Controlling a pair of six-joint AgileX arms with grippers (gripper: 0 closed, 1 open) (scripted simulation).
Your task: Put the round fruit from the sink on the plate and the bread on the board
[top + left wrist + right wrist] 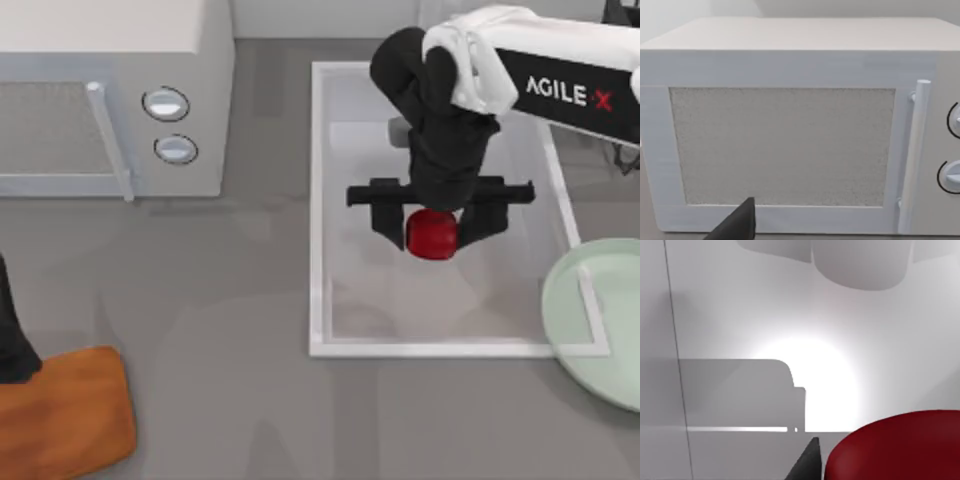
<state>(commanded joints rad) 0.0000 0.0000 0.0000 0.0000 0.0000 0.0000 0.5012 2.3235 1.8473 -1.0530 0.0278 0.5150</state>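
Right, widest thing first: the grey desk (230, 330) runs across the whole top view, with a broad bare stretch in its middle between the microwave and the board. One big white microwave (110, 90) with two round knobs (165, 103) sits at the back left, its door handle (916, 150) standing upright in the left wrist view. One large rectangular white sink (320, 200) with a raised rim takes the centre-right; its floor lies open on all sides of the fruit, and the near rim is well apart from the gripper. One large round pale mint-green plate (600, 320) sits at the right edge, overlapping the sink's near right corner and cut off by the frame. One flat orange-brown wooden board (65, 415) with rounded corners lies at the bottom left corner, its long axis running roughly left to right, slightly tilted. The left arm (12, 335) is parked at the left edge just beside that board, and whether its fingers are open or closed I cannot tell. The right gripper (432, 225) reaches down into the sink from the upper right, its fingers (385, 220) clamped on either side of one small glossy red round fruit (431, 234), near the sink's middle. The fruit is round, so it points no way in particular.
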